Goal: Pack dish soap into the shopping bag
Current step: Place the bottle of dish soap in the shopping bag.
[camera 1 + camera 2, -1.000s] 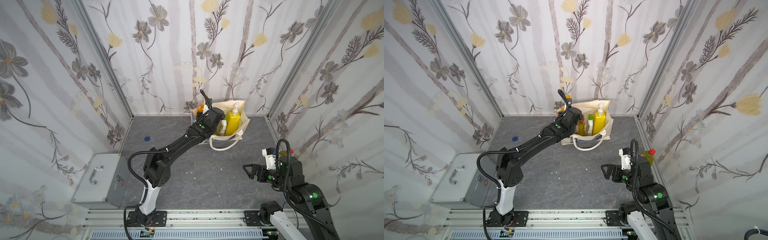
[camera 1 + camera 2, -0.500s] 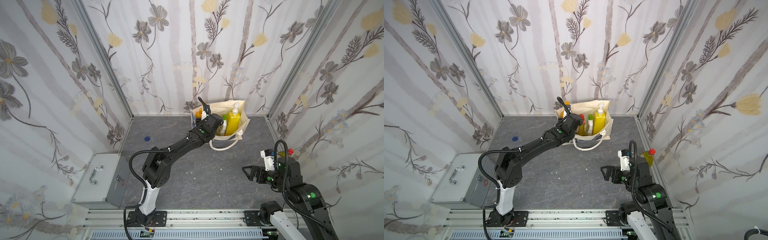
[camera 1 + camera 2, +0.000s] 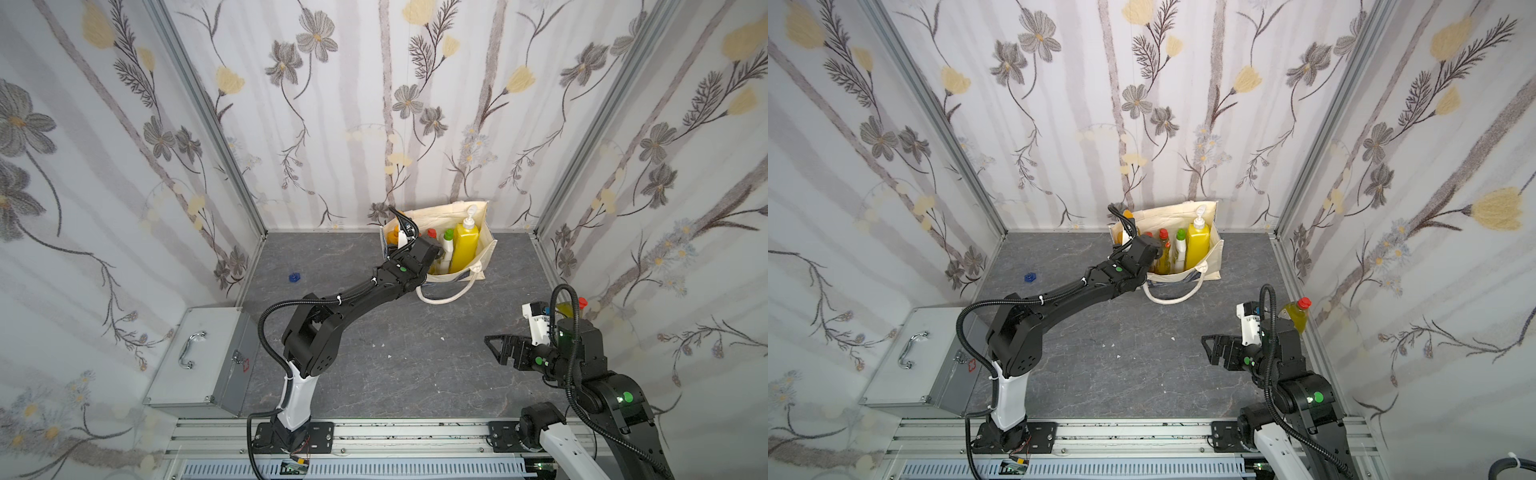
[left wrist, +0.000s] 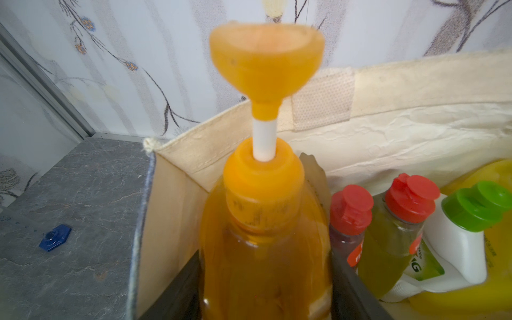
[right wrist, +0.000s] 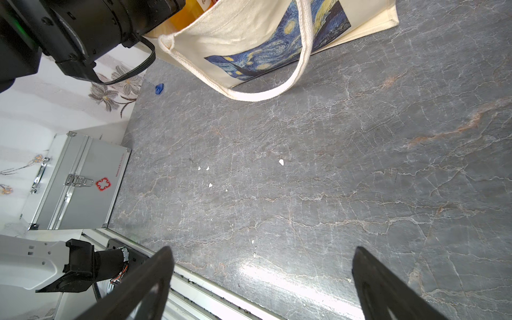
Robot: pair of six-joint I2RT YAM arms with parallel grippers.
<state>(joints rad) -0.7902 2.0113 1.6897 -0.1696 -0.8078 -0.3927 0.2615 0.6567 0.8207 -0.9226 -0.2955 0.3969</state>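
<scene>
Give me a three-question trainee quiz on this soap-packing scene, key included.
1. True or false: the right gripper is holding a bottle.
2. Which bottle is the left gripper closed on? A) orange pump bottle B) white green-capped bottle C) yellow pump bottle
3. Fill in: ___ bottle(s) can be seen standing outside the shopping bag.

Key: 1 false, it is open and empty. 2 A. 3 one, the red-capped yellow-green bottle.
</scene>
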